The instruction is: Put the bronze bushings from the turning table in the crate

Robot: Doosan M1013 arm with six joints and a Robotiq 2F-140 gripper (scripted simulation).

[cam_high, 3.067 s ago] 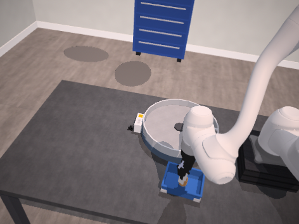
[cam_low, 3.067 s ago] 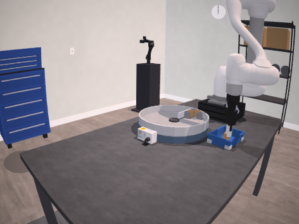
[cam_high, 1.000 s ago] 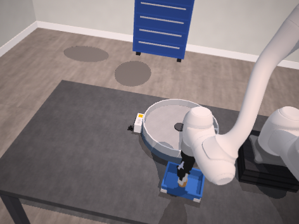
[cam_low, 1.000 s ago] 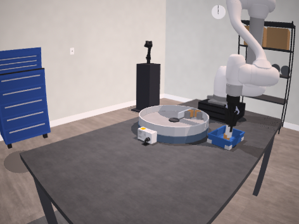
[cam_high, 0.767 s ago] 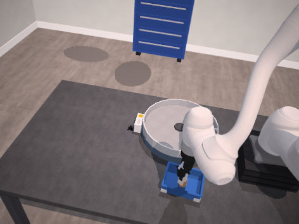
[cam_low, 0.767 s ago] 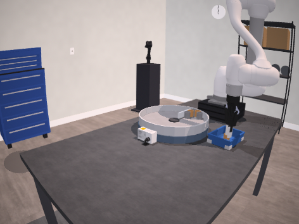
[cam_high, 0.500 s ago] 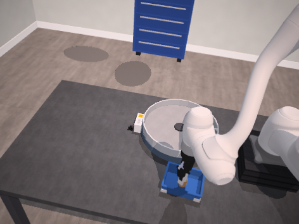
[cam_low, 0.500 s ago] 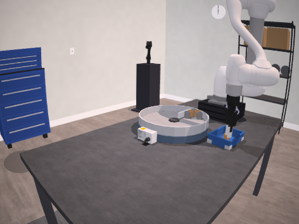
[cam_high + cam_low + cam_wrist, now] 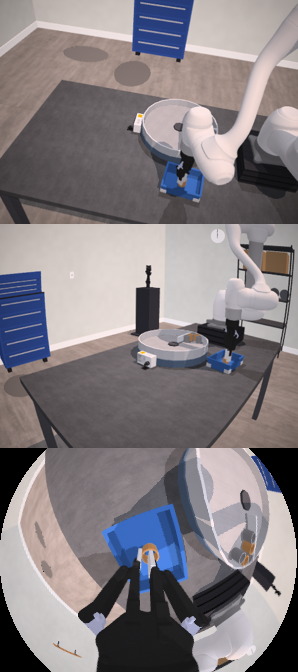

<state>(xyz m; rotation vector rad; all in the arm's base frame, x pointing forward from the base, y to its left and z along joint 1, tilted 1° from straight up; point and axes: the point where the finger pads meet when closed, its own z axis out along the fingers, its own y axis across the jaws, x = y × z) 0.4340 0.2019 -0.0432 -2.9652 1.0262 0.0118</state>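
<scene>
Evidently, seen from the exterior view, the white box [image 9: 137, 126] [image 9: 151, 360] sits on the table [image 9: 79, 133] [image 9: 126, 388] just beside the turntable [image 9: 161, 120] [image 9: 161, 353] [image 9: 227, 513], at its near left. Near right, also just beside the turntable, is the blue crate [image 9: 201, 183] [image 9: 217, 366] [image 9: 112, 542]. Inside it is one bronze bushing [image 9: 182, 186] [image 9: 225, 360] [image 9: 156, 554], its opening facing up. The gripper [image 9: 182, 180] [image 9: 228, 357] [image 9: 144, 554] points down into the crate, its fingers only a little apart, one outside the bushing and the other at its bore; they have no grip on it.

Farther back, toward the right of the turntable, two more bronze bushings [image 9: 190, 337] [image 9: 247, 547] stand close among two steel bushings [image 9: 199, 340] [image 9: 238, 555], near a clear guide [image 9: 184, 338]. Beyond are the arm's black base [image 9: 243, 177] [image 9: 205, 333] and, left of it, a dark pedestal [image 9: 146, 311]. At far right, a shelf rack [image 9: 265, 248] stands by the wall.
</scene>
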